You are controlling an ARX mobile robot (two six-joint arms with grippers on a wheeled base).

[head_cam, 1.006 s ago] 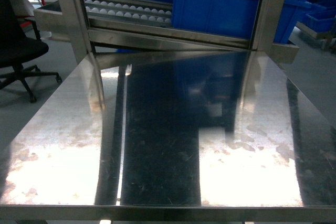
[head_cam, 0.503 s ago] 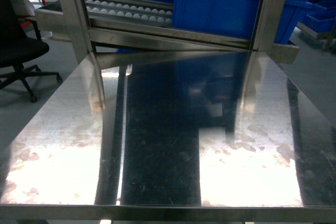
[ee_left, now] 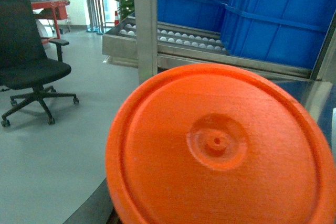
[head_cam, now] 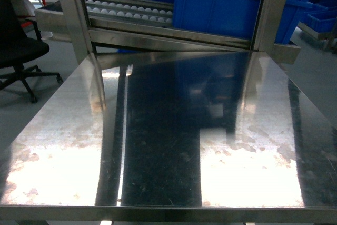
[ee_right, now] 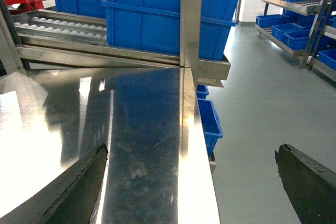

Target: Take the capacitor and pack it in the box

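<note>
The capacitor appears in the left wrist view, the box in no view; the steel desk [head_cam: 174, 146] shows only reflections. The right hand [ee_right: 191, 182] is spread apart; the left hand is holding the capacitor, an orange disc [ee_left: 220, 145]. Packing the capacitor into the box should come next.

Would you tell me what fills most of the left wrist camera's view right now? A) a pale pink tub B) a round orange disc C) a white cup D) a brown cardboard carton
B: a round orange disc with a small raised hub at its centre covers the lower right of that view, ahead of the blue bins.
</note>
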